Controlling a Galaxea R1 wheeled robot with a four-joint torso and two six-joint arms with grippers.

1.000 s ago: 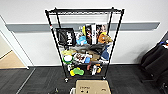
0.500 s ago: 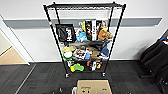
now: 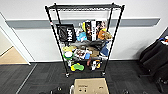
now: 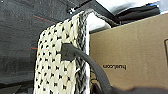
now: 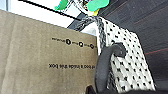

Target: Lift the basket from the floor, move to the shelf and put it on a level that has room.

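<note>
Basket [image 4: 58, 62]: cream woven wall with dark rim, seen close by each wrist camera, a brown box [image 4: 130, 55] sitting in it. In the left wrist view a dark gripper finger is hooked over its rim; in the right wrist view the other gripper's finger does the same. In both the carpet lies beyond the weave, so the basket appears raised off the floor [image 3: 37, 77], carried low in front of the robot; the head view shows the box top at the bottom edge. Each pincer is clamped on the rim.

Shelf [image 3: 83, 37]: straight ahead against the wall, middle and lower tiers crowded with packets and toys; the top level [image 3: 85, 6] looks bare.

Step in hand, as judged: lifting the load. Done well, both ends stay level so the box does not slide, the base stays centred between the posts, and the lift clears the top tier before any forward push.
</note>
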